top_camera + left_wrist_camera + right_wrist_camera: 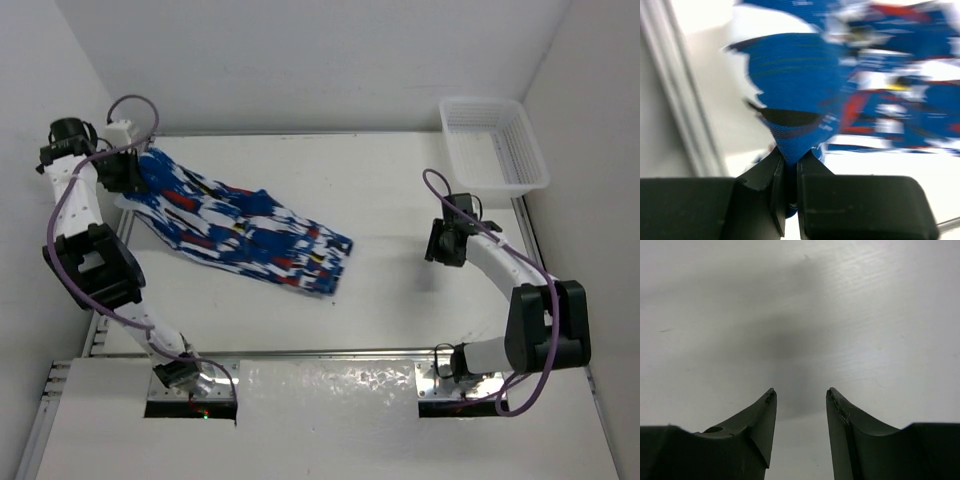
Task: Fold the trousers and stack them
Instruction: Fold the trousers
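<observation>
The trousers (245, 228), royal blue with white, red, black and yellow patches, lie stretched diagonally from the far left toward the table's middle. My left gripper (135, 170) is shut on their far left end and holds it raised. In the left wrist view the blue fabric (800, 95) runs down between the closed fingers (762, 190); that view is blurred. My right gripper (443, 243) is open and empty over bare white table at the right, well apart from the trousers. In the right wrist view its gripper (800, 392) shows only table between the fingers.
A white mesh basket (493, 143) stands at the far right corner. A metal rail (112, 270) runs along the table's left edge, close to my left arm. White walls close in the left, far and right sides.
</observation>
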